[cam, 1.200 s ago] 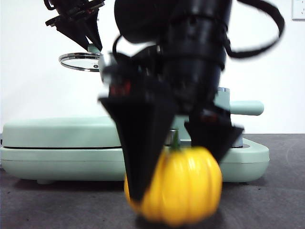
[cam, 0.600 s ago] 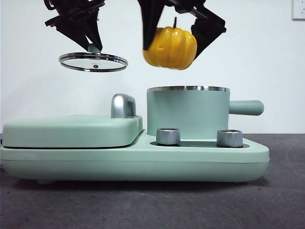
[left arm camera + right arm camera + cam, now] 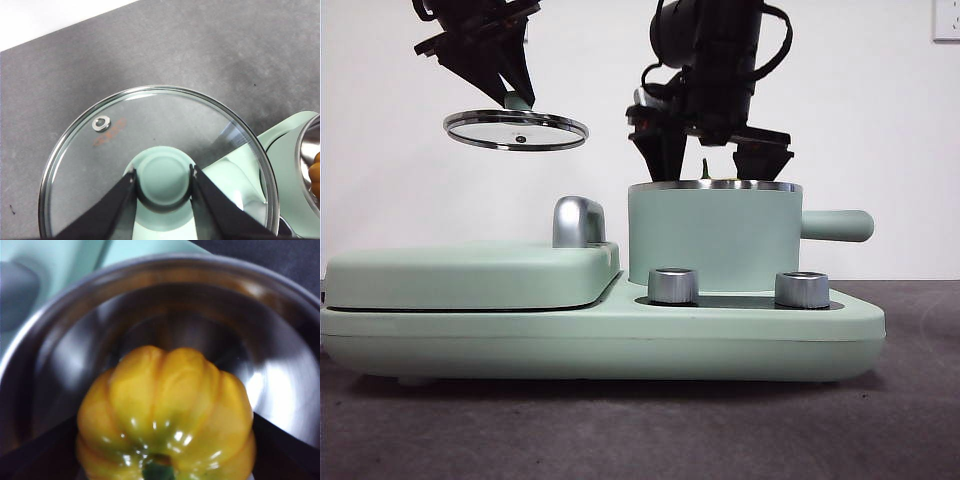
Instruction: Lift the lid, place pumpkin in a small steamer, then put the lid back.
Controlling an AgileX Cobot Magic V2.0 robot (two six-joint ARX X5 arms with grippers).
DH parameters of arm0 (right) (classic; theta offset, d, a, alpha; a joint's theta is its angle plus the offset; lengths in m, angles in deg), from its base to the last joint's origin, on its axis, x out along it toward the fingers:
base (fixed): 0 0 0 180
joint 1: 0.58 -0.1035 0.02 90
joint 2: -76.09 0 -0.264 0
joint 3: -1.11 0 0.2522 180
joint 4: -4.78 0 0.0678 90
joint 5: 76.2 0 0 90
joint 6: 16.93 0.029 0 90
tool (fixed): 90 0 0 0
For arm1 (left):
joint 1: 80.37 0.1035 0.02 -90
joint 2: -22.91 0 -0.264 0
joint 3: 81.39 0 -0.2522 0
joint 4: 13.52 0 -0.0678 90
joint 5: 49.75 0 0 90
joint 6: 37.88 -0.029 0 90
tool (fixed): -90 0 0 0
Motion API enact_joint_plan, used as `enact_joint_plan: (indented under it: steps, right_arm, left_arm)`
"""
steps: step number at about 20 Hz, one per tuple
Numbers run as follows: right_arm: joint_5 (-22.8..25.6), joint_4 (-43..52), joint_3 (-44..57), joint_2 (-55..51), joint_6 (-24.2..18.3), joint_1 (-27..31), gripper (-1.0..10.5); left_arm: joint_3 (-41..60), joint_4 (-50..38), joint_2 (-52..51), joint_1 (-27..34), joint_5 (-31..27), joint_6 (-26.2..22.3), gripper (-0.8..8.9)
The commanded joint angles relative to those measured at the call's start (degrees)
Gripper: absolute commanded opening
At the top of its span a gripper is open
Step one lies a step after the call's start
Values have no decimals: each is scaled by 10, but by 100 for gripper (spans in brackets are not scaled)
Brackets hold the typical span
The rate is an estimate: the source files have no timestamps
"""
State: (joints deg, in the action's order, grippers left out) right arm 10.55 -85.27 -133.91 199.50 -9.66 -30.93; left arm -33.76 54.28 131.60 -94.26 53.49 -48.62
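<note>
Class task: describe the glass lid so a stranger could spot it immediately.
Find the long mint-green cooker on the dark table. Above its flat left section, the left gripper holds the lid in the air. Unlike everything else, it is a clear glass disc, steel-rimmed, with a mint-green knob.

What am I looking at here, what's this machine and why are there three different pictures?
It is a robot with two arms at a table, each ending in a two-jawed black gripper. One picture looks level across the table; the other two come from cameras on each wrist. On the dark table sits a mint-green cooking appliance with a small steamer on it. The left gripper holds the lid by its knob, up in the air over the appliance's flat section. The right gripper is at the steamer's rim, shut on the pumpkin, which is down inside the steel bowl.
</note>
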Motion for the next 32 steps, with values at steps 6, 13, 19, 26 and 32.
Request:
enact_joint_plan:
  steps: [6, 13, 19, 26, 32]
  right_arm:
    - [3, -2, -15, 34, -7, -5, 356]
    - [3, -7, -14, 46, -7, -2, 358]
    - [3, -7, -14, 46, -6, -2, 523]
    - [2, -49, -83, 46, -7, 2, 551]
    - [-25, -52, -113, -32, -8, 1, 550]
  left_arm:
    - [-17, -14, -3, -1, 3, 4, 17]
    - [-17, -13, -3, -1, 3, 9, 17]
    - [-17, -14, -3, -1, 3, 9, 17]
    - [-17, -13, -3, -1, 3, 10, 17]
    - [-16, -13, -3, -3, 3, 12, 17]
